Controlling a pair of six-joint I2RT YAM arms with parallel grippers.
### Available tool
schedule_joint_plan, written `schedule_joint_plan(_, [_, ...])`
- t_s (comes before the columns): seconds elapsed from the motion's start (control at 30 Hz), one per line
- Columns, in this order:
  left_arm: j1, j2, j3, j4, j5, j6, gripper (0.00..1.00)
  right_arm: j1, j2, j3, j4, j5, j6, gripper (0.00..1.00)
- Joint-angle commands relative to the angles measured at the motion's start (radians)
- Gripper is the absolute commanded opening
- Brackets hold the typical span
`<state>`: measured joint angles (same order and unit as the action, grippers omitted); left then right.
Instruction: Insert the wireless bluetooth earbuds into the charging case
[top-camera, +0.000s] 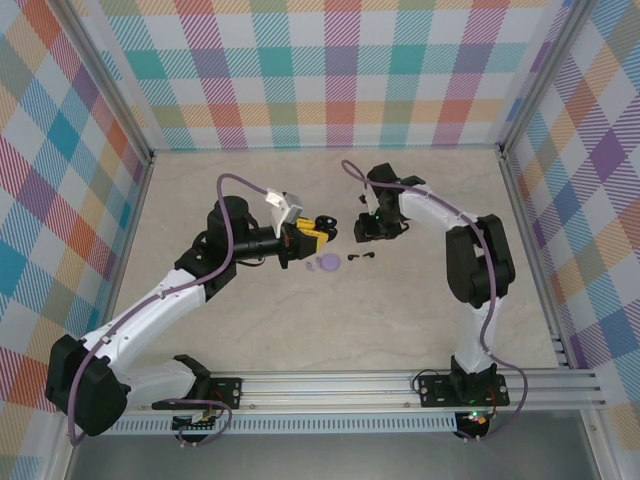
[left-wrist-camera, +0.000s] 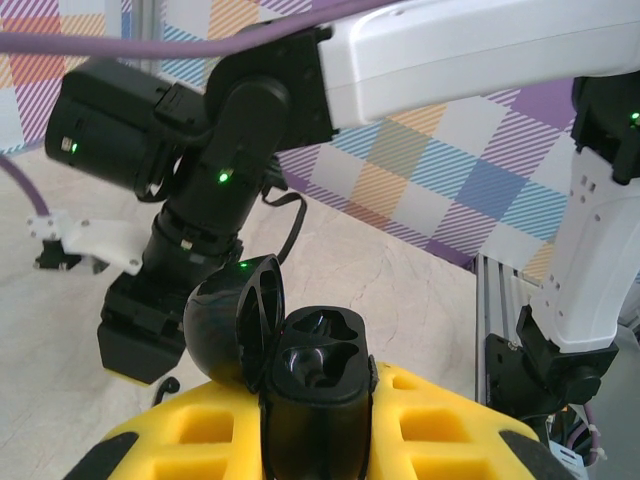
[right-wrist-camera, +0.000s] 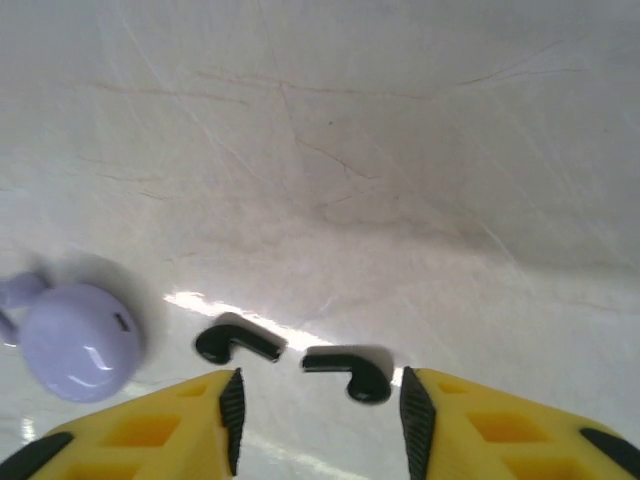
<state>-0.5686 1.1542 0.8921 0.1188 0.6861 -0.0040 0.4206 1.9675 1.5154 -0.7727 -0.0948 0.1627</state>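
Black earbuds (right-wrist-camera: 240, 343) are lying on the surface (right-wrist-camera: 320, 150), lower centre, before your right jaws, which are standing apart. Your left jaws are gripping the open black charging case (left-wrist-camera: 316, 395), lower centre.

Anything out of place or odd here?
Nothing spilled or damaged. The earbuds lie loose on the table beside a lavender puck, while the left gripper holds an open black case whose sockets look empty.
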Motion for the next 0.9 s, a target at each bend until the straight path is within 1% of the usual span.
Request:
schedule_joint_plan(0.0, [-0.016,-0.032,-0.011,0.012,-0.004,0.013,0.04,0.006,-0.078,-0.065,0.045,-0.042,0.189,0.49])
schedule_joint_plan(0.07, [-0.016,-0.035,-0.011,0.009,-0.003,0.015,0.04,0.007,-0.101,-0.098,0.070,-0.047,0.253,0.47])
schedule_joint_plan(0.13, [-0.016,-0.038,-0.013,0.009,-0.002,0.017,0.04,0.006,-0.112,-0.114,0.072,-0.012,0.337,0.45])
schedule_joint_plan(0.3, [-0.016,-0.040,-0.014,0.006,-0.002,0.022,0.04,0.010,-0.117,-0.140,0.065,-0.019,0.544,0.47])
schedule_joint_plan(0.4, [-0.016,-0.042,-0.011,0.002,-0.002,0.027,0.04,0.023,-0.116,-0.152,0.060,0.028,0.655,0.48])
schedule_joint_plan(0.5, [-0.016,-0.042,-0.013,0.006,0.000,0.026,0.04,0.028,-0.099,-0.140,-0.002,0.091,0.765,0.48])
schedule_joint_plan(0.7, [-0.016,-0.043,-0.015,0.007,0.001,0.027,0.04,0.044,-0.036,-0.100,-0.041,0.094,0.814,0.46])
schedule_joint_plan(0.87, [-0.016,-0.047,-0.018,0.007,0.001,0.027,0.04,0.046,0.009,-0.091,-0.016,0.068,0.828,0.46])
